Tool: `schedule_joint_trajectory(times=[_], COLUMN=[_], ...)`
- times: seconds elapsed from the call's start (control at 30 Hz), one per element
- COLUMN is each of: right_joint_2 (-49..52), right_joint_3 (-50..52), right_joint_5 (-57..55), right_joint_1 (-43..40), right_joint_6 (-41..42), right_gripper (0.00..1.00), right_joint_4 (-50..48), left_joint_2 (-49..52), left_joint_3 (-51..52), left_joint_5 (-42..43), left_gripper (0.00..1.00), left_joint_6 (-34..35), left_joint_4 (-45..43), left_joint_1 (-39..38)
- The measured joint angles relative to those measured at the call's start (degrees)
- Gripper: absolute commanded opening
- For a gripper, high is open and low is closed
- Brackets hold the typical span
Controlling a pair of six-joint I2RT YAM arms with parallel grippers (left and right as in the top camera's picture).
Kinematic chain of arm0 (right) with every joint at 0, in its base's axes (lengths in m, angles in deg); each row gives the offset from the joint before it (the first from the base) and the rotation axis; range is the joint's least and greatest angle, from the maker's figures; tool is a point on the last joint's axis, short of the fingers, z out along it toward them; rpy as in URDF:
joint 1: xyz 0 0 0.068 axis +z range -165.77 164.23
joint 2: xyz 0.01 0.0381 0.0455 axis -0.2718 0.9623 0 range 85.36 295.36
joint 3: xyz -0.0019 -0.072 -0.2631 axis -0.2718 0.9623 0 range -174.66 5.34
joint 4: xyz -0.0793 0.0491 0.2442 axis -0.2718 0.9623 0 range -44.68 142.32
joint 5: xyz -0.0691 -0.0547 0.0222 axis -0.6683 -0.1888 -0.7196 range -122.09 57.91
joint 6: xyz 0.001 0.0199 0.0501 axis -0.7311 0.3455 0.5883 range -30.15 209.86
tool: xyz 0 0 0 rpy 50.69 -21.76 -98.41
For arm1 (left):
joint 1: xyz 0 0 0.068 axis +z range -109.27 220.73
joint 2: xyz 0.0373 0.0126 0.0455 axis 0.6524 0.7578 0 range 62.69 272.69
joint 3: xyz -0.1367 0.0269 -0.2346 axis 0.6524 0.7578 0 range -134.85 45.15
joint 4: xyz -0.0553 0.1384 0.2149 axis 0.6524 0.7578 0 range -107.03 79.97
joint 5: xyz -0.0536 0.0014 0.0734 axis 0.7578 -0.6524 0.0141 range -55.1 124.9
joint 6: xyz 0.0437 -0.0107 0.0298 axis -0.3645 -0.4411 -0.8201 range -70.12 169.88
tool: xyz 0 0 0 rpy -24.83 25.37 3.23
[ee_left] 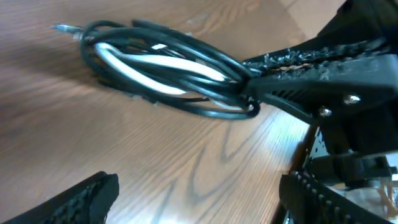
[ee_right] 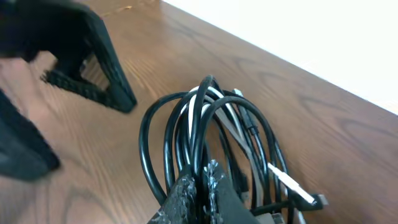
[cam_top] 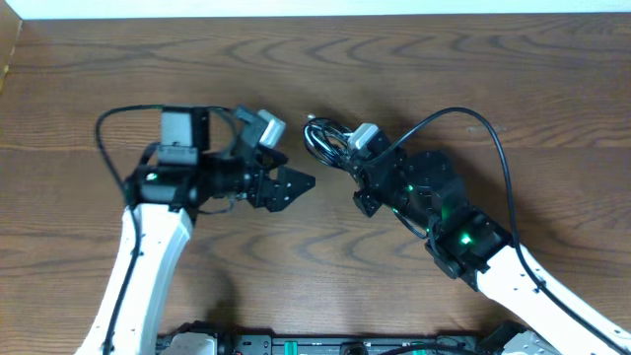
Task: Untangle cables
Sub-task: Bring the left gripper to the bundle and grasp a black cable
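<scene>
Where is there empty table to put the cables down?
The table is bare along its far edge and in front, between the two arms. The middle is crowded: the right gripper pinches the cables, with the open left gripper nearby.

Black cables (ee_left: 174,68) (white strands); brown table (cam_top: 394,59)

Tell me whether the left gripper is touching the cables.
Apart. The left wrist view shows bare table between the open left gripper and the cables, which the right gripper pinches.
</scene>
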Motion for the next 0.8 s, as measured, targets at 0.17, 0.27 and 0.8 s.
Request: schedule_joint_trajectory(times=[0.17,0.27,0.8], right_joint_2=[-0.04,-0.04,-0.11], right_joint_3=[0.0,0.0,0.0], right_joint_5=[-0.35,-0.48,-2.03], right_joint_1=[0.0,0.0,-0.17], right_joint_6=[0.04,0.07,0.2], right_gripper=[0.02,0.02,0.01], right_joint_4=[1.31,2.21,3.34], left_joint_2=[3.87,5.51,6.29], left_joint_3=[0.02,0.04,0.13], left_joint_5=[-1.97,-2.82,-7.43], left_gripper=[0.98,0.98,0.98], left_joint_6=[0.07,-0.26,0.9], left_joint_4=[-4.39,-8.24,-13.75], left_joint_1=[-6.8,-10.86,-13.9])
